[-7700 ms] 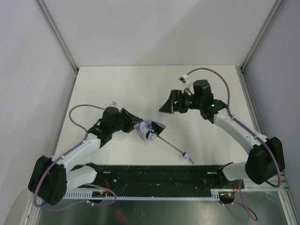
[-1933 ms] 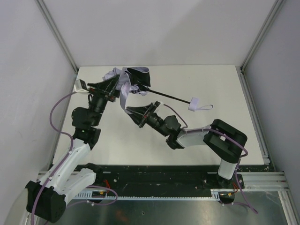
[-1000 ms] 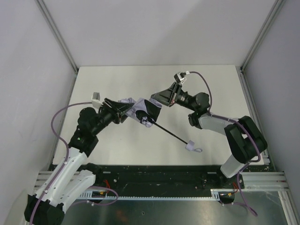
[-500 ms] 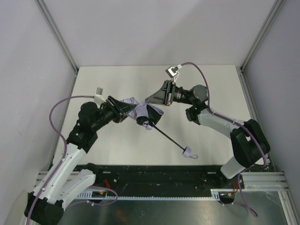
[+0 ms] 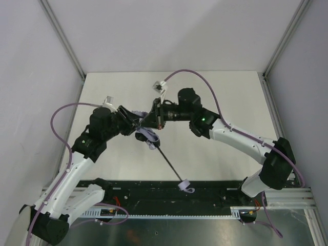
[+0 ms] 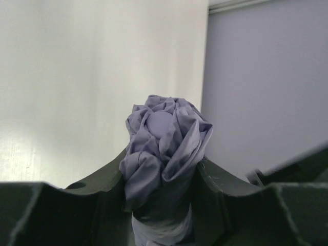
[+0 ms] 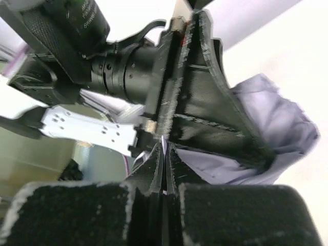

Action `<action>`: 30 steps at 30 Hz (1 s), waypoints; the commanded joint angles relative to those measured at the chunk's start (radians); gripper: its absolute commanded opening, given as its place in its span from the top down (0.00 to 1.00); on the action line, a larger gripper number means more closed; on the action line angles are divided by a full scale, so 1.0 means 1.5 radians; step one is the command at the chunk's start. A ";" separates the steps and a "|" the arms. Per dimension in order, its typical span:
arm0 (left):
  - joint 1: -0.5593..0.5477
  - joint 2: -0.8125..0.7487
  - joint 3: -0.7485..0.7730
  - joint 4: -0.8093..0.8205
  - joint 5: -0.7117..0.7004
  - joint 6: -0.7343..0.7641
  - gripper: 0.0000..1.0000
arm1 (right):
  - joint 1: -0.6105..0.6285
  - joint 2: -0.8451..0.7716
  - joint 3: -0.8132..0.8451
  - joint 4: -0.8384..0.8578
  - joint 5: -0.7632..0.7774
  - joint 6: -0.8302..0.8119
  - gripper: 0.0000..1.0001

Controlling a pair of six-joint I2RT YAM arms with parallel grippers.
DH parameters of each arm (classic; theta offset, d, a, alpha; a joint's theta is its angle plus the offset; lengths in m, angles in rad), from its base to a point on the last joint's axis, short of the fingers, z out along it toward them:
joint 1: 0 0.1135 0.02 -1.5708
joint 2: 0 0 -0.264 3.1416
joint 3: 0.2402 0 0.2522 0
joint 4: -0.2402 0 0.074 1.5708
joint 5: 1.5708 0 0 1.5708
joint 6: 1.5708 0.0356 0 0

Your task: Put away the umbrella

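The umbrella hangs above the table between both arms. Its lavender canopy is bunched into a tight roll, and my left gripper is shut on that roll. From above, the left gripper meets my right gripper tip to tip. A loose fabric strip hangs below them. The thin black shaft slants down to the lavender handle with its loop at the near edge. My right gripper is shut on a thin sliver of umbrella fabric, with more canopy behind the left gripper's fingers.
The white table is walled by grey panels at the back and sides. A black rail with the arm bases runs along the near edge, just below the umbrella handle. Purple cables loop over both arms.
The right gripper has slid left until it meets the left gripper at the canopy. The shaft has swung round, so the handle now points at the near rail.
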 commanded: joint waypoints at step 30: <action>-0.138 0.066 -0.087 -0.081 -0.322 -0.070 1.00 | -0.051 -0.055 -0.121 0.004 0.157 0.006 1.00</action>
